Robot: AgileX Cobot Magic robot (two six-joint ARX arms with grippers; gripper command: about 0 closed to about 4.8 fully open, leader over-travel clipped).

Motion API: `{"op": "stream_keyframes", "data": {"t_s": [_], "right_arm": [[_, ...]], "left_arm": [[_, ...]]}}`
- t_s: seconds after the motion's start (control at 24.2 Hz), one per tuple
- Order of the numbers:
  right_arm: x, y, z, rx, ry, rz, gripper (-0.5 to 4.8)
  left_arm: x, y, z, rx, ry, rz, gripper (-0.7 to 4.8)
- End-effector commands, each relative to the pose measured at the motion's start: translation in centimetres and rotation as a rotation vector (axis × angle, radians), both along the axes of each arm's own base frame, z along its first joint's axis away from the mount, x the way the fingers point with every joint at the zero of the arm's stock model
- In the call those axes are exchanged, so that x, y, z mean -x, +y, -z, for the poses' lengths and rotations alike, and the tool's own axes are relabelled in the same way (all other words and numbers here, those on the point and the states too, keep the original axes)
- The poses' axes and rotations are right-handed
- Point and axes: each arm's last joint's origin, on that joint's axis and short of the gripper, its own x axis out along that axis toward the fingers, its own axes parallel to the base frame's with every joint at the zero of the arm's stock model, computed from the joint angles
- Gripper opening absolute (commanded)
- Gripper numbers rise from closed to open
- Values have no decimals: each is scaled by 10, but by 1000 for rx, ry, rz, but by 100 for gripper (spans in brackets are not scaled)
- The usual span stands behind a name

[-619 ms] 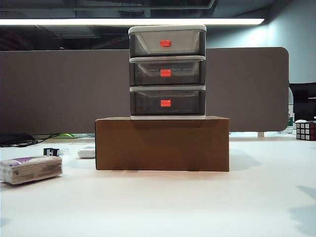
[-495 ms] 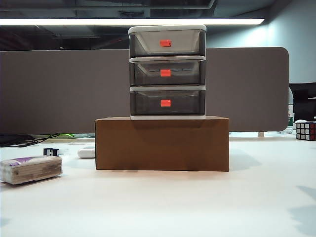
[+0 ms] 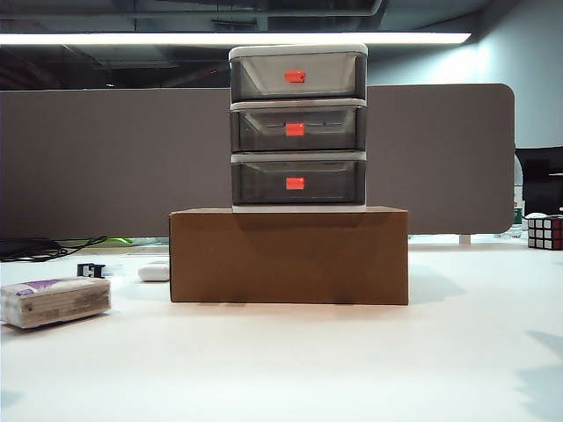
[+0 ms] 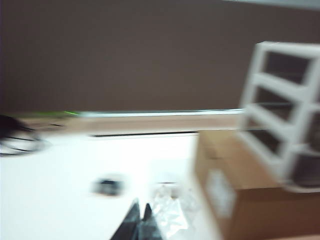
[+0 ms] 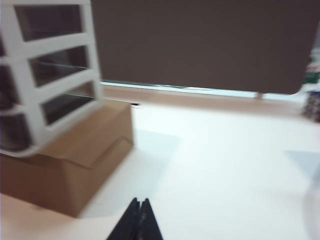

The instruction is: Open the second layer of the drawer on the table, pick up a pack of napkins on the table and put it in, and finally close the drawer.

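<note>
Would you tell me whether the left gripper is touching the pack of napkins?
No: the left gripper is well above the table, and only overlaps the pack of napkins in the blurred left wrist view.

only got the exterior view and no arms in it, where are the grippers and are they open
Observer: The left gripper is shut, with its dark fingertips pressed together in the left wrist view.
Operator: is it at the napkins
Observer: No. The clear-wrapped pack of white napkins lies ahead of its tips on the white table, and it holds nothing. That picture is blurred.
Operator: and the right one
Observer: The right gripper is shut too and empty. It is above bare table, off to one side of the brown cardboard box that carries the white-framed three-tier drawer cabinet.
</note>
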Motion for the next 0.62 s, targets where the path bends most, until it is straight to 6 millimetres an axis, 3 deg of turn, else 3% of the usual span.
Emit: {"op": "stream_keyframes", "data": {"t_s": [0.04,0.21,0.62], "right_arm": [[3,7,-10,-135,-63,-209,-5],[5,13,-15,-139,-68,-271,-5],[-1,36,-39,-127,68,-347,-5]], "left_arm": [[5,-13,-3,93,32,361,-5],[11,-26,-9,106,-17,459,-5],[29,-67,-4,142,73,384,-5]]}}
